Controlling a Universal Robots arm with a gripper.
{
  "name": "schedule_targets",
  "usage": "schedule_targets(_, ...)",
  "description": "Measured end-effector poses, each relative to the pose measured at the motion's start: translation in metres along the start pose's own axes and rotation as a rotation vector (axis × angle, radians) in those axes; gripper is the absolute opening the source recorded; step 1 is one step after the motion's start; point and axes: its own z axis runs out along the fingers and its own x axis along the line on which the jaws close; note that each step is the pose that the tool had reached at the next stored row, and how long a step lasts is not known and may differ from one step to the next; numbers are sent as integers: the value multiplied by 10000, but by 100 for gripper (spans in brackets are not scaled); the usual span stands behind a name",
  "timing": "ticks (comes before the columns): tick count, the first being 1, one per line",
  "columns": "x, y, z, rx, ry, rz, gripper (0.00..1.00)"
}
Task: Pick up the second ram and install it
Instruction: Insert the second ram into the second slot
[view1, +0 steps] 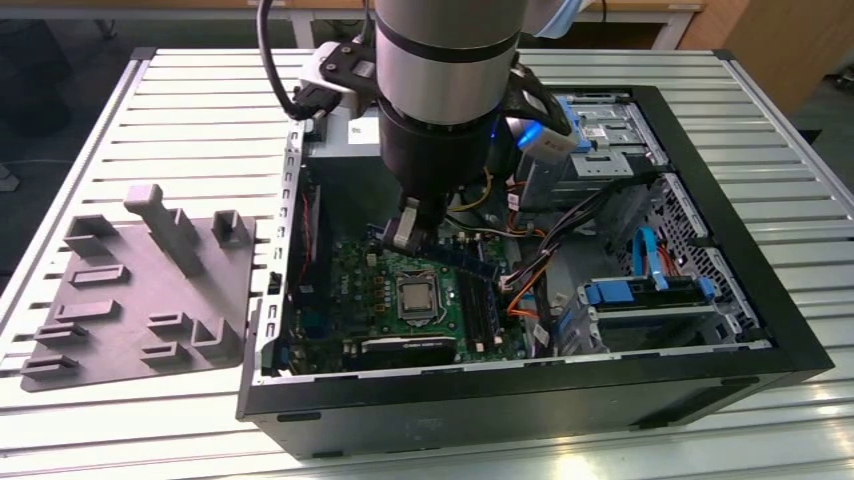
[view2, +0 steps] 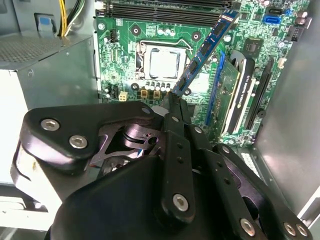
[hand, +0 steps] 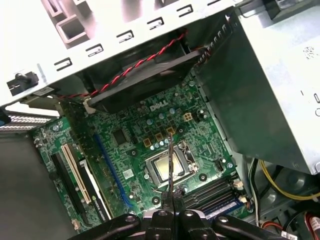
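My gripper (view1: 408, 238) hangs inside the open computer case (view1: 747, 300), shut on one end of the second ram (view1: 461, 258). In the second wrist view the black fingers (view2: 176, 111) pinch the ram (view2: 205, 52), a blue board with black chips slanting out over the motherboard (view2: 125, 45). The first wrist view shows the ram (hand: 170, 160) edge-on as a thin line over the processor socket (hand: 161, 169), with the gripper (hand: 171, 199) below it. The ram is held above the board, apart from the long black memory sockets (hand: 212, 192) beside the processor.
A grey moulded tray (view1: 134, 290) with upright posts lies on the slatted table at the exterior view's left. Inside the case are a black fan with red and black wires (hand: 145, 75), a graphics card (view2: 235, 97), the grey power supply (hand: 270, 90), orange and blue cables (view1: 527, 290) and drive bays (view1: 641, 295).
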Motion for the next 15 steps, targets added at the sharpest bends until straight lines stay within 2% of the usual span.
schedule_targets(15,0,0,0,50,-43,1009,12)
